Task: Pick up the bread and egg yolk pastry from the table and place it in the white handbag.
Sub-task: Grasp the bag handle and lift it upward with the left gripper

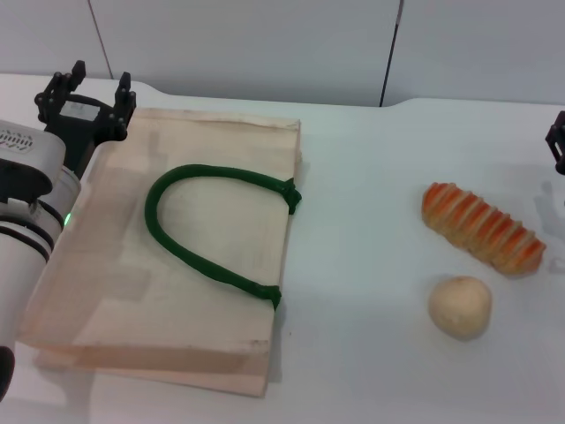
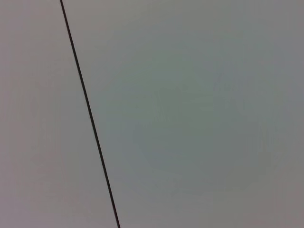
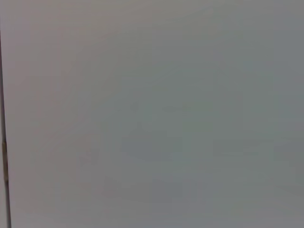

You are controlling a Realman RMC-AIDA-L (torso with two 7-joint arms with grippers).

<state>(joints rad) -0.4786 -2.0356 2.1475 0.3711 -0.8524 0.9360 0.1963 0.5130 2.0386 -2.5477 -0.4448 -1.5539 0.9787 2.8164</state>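
The white handbag point(image 1: 115, 265) lies flat on the left part of the table, its green rope handle point(image 1: 153, 208) curled on top. On the right the bread point(image 1: 481, 228), a tan loaf with orange stripes, rests on the table. Just in front of the loaf sits the egg yolk pastry point(image 1: 459, 306), a smooth beige ball. My left gripper point(image 1: 99, 84) hovers over the bag's far left corner, open and empty. Only a sliver of my right gripper point(image 1: 558, 141) shows at the right edge, behind the bread. Both wrist views hold only grey wall.
The white table point(image 1: 362, 265) runs between the bag and the food. A grey wall with dark vertical seams point(image 1: 388, 53) stands behind the table. My left arm's white body point(image 1: 22, 221) covers the bag's left edge.
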